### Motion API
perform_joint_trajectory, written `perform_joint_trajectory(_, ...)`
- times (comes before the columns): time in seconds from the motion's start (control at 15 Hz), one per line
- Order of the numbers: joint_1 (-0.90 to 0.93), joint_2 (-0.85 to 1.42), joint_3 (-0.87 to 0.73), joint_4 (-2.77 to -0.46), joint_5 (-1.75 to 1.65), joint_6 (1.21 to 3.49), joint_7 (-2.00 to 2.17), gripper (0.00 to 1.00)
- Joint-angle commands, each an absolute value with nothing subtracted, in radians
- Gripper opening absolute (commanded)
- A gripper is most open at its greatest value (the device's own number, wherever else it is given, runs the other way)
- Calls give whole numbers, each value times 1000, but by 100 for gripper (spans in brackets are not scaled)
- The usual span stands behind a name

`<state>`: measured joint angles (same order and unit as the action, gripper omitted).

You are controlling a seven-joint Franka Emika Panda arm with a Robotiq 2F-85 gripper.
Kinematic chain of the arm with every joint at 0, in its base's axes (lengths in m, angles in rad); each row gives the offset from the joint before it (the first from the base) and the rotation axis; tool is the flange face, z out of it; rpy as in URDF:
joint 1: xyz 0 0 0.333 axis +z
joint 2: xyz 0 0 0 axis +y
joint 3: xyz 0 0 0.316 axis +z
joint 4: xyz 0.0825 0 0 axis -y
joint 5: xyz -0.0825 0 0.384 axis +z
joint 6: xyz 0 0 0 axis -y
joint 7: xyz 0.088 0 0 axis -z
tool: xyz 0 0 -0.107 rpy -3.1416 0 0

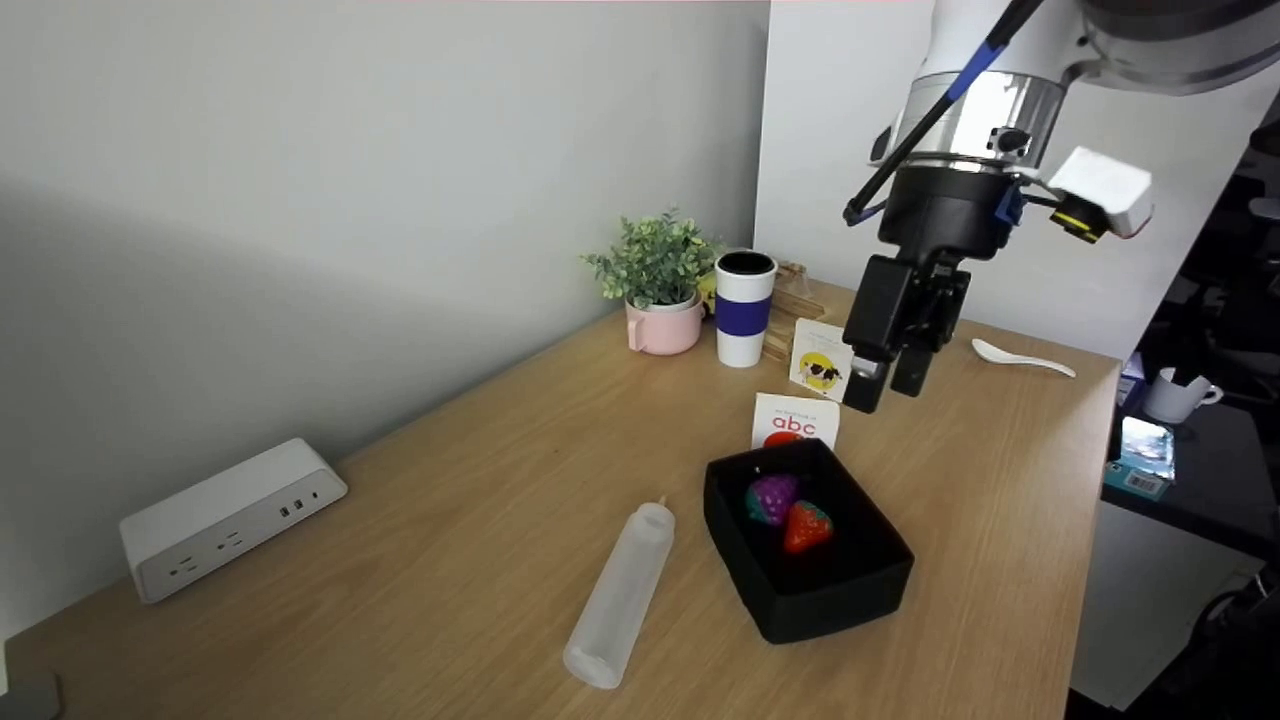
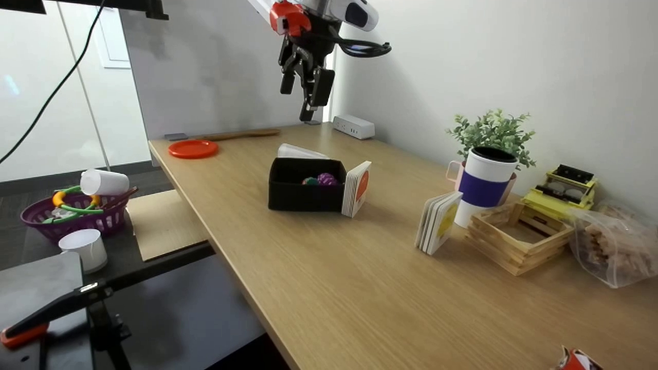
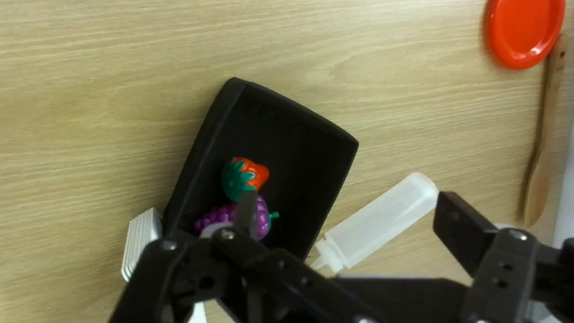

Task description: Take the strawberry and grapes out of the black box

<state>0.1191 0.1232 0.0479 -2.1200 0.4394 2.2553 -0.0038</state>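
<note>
Two fingers [image 3: 464,231] gape; one box [image 3: 287,128] holds one strawberry [image 3: 245,177], one grape cluster [image 1: 774,498]

Black box [image 1: 838,606]: shallow, rectangular, raised walls, open side up, flat on the wooden table [image 1: 450,570].
Strawberry [image 1: 806,528]: red toy fruit with a green leafy cap, lying on its side on the box floor.
Grapes [image 1: 774,498]: bumpy purple cluster, green at one end, lying in the box just beside the strawberry, partly hidden in the wrist view.
</note>
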Motion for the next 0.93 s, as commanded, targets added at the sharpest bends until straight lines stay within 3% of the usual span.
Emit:
perform_joint_trajectory(0.0,116,176,55,-2079,325,2283,164,100)
perform_joint_trajectory(0.87,162,473,37,-1801,105,2179,418,100)
